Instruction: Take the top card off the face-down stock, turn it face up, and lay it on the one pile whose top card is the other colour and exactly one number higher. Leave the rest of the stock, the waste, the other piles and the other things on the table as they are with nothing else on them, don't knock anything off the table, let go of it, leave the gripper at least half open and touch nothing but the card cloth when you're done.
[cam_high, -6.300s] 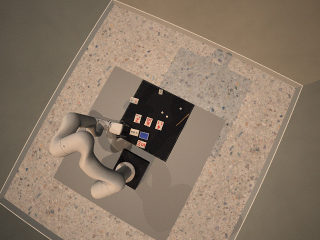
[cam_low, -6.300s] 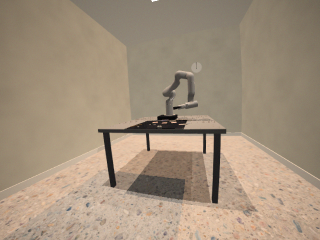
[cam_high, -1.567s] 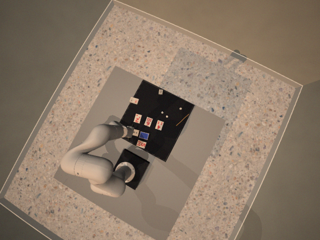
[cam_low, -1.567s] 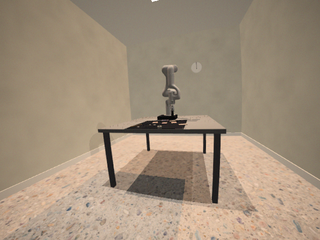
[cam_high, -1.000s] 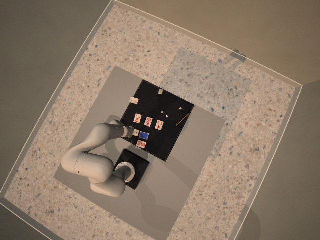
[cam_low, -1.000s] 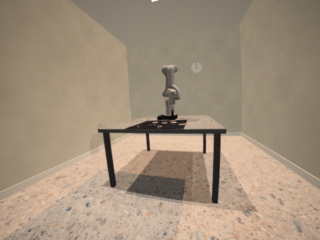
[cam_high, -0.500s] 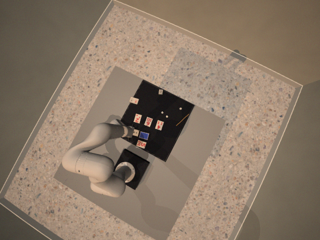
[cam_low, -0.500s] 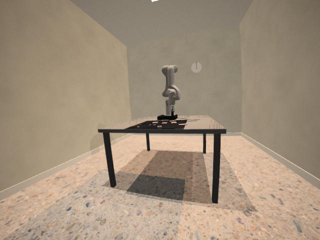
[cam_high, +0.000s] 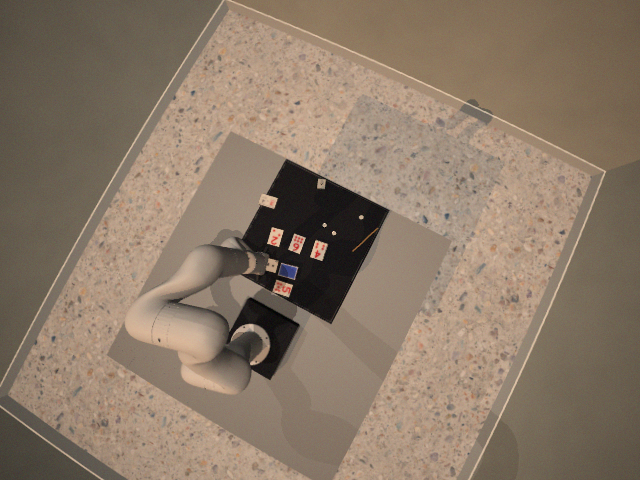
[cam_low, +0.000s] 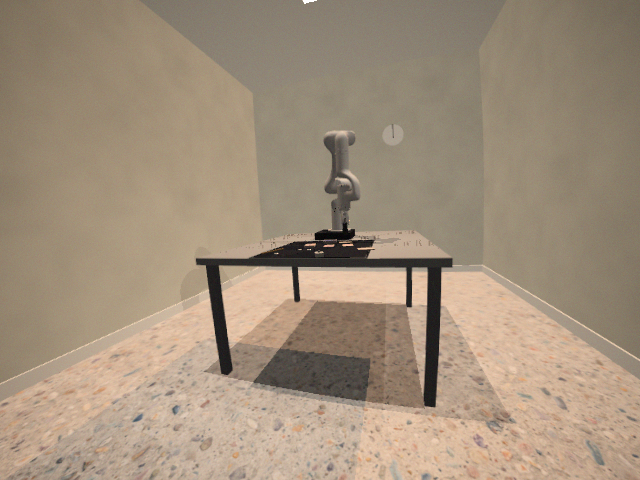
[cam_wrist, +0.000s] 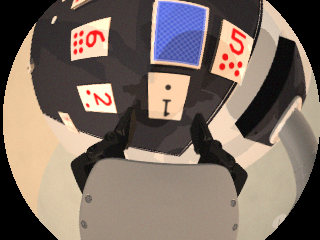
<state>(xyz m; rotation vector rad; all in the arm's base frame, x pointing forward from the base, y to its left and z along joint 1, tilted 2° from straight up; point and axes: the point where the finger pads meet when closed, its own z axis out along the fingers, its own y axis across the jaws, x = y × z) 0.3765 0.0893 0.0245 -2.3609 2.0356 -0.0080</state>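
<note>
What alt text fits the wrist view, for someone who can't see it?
An open claw reaches toward a face-up black 1 card on a black cloth, with a blue-backed card just beyond it. Red 6 and 2 lie left, red 5 right.

A red 2 with two red dots stands on one white card (cam_high: 275, 237) (cam_wrist: 97, 98), a red 6 with six dots on the next (cam_high: 296, 243) (cam_wrist: 90, 39), and a red 4 with four dots on a third (cam_high: 318, 250); a red 5 with five dots marks the card (cam_high: 282, 288) (cam_wrist: 232, 52) on the other side of the blue-backed one (cam_high: 287, 271) (cam_wrist: 179, 33), and a black 1 with a single black dot is on the pale card (cam_high: 271, 265) (cam_wrist: 168, 96) just beside that blue back
</note>
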